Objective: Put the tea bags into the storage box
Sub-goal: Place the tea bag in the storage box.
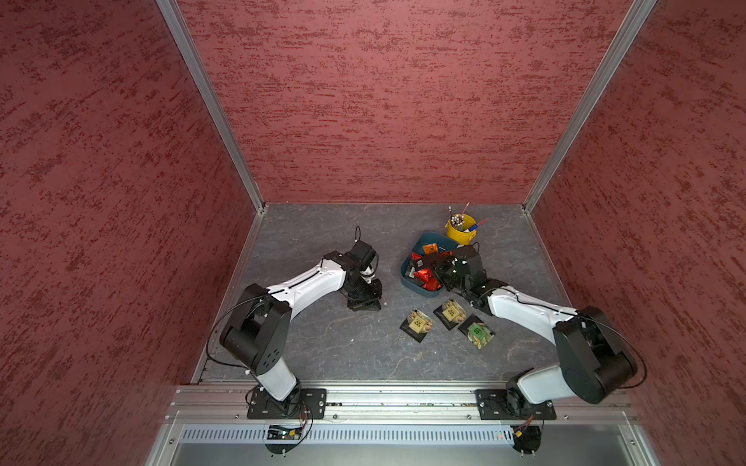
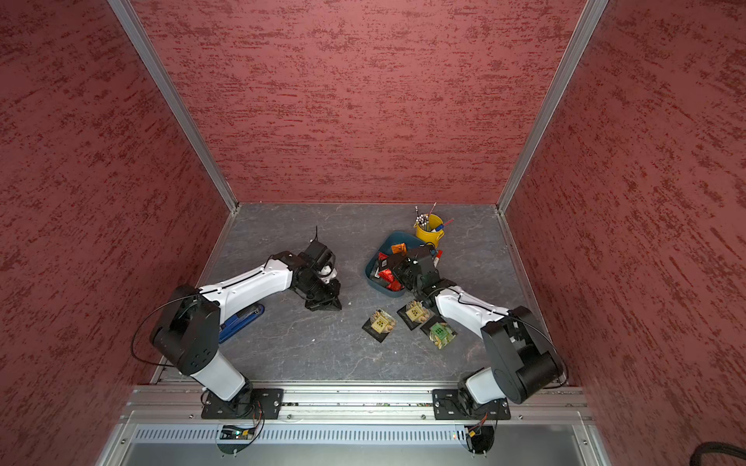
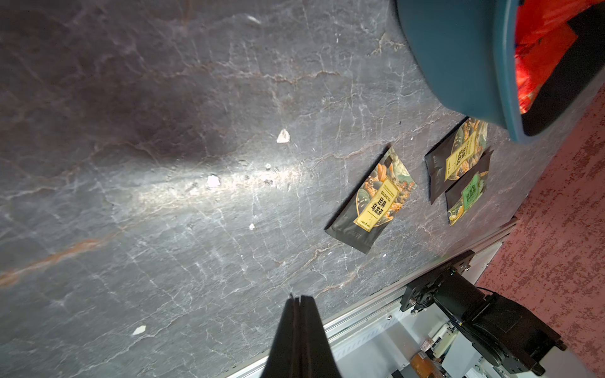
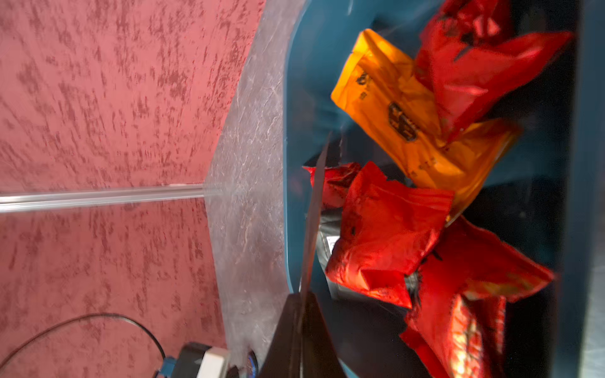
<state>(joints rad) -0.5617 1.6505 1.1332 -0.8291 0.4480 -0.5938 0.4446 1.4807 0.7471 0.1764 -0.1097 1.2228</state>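
Your right gripper [image 4: 302, 296] is over the storage box [image 1: 420, 242], jaws nipped together on a flat sachet [image 4: 316, 209]. The wrist view catches the sachet edge-on, a thin strip running out from the fingertips, just inside the box's wall. It looks like the moment before a drop, and I'd count this one as almost delivered, not delivered yet.

Inside the box you've got a good pile. There's an orange packet [image 4: 409, 121] against the teal floor and crinkly red foil packets [image 4: 386, 235] heaped over and beside it. Dark sachets peek out underneath. Most of the tea bags seem to be home.

What's left is three black sachets on the table [image 1: 323, 351], just outside the box on the side nearest the arm bases. Two carry yellow labels [image 1: 418, 324] [image 1: 451, 314]. The green-labelled one [image 1: 477, 331] lies farthest from the box and touches or slightly overlaps its yellow-labelled neighbour in the left wrist view. All three lie flat, label up.

Your left gripper [image 3: 298, 298] is closed on nothing, fingers pressed together, parked low over bare table well clear of the box on the side away from your right arm.

The yellow cup [image 1: 461, 228] of pens sits right behind the box, touching or nearly touching its far corner. It's not yours to move.

By my reckoning that's one release and three pickups to go.
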